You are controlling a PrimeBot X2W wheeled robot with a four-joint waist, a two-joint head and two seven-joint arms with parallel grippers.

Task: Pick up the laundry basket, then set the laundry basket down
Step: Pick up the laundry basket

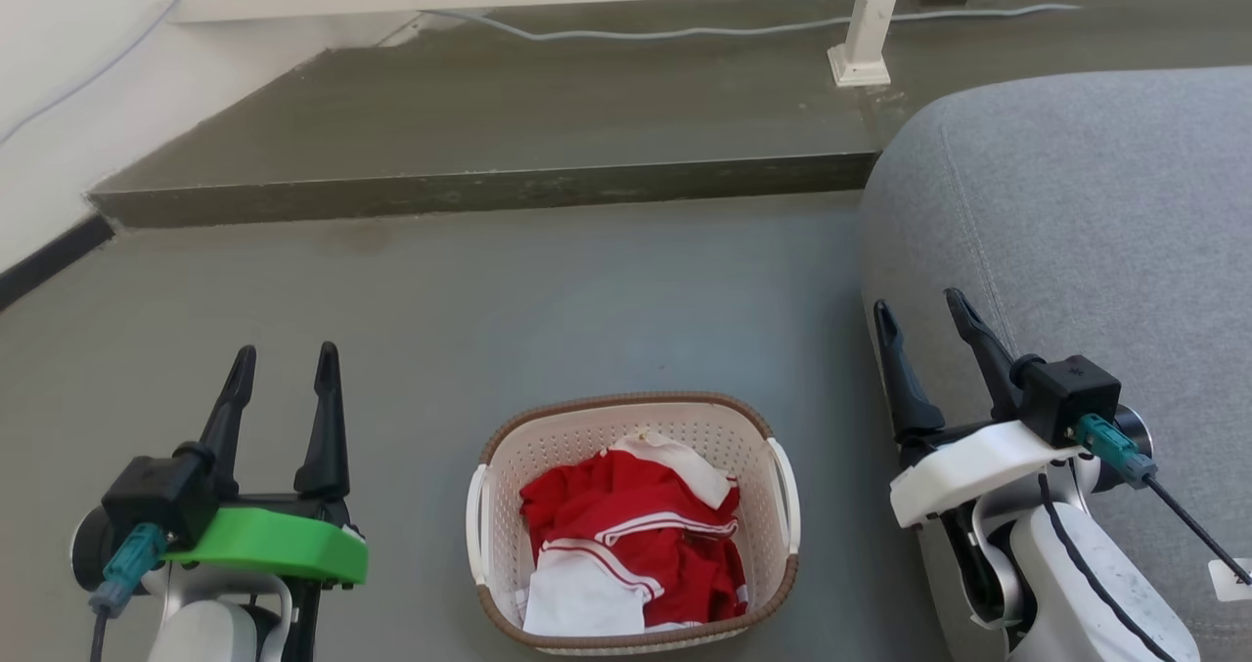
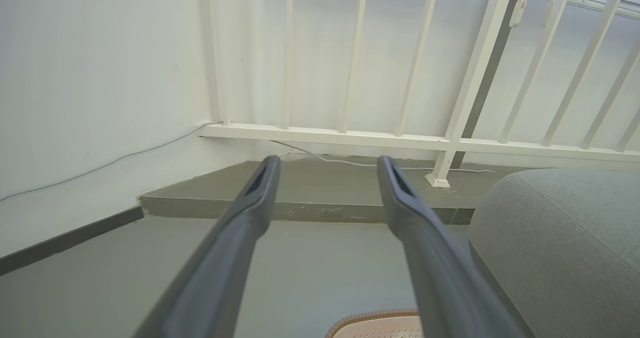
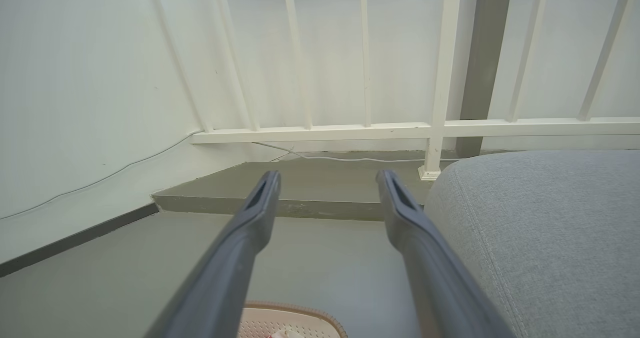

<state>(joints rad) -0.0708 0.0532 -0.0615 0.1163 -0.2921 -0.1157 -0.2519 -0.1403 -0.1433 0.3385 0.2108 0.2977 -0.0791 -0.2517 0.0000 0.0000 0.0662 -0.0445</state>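
The laundry basket sits on the floor, holding red and white clothes, with the left jaws and right jaws wide open and empty on each side; a crooked grab could tip it and spill clothes, the right arm could bump the sofa, and no words can be read.

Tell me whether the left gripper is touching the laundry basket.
Apart. The head view shows a strip of bare grey floor between the left gripper and the laundry basket; its jaws stand open, holding nothing.
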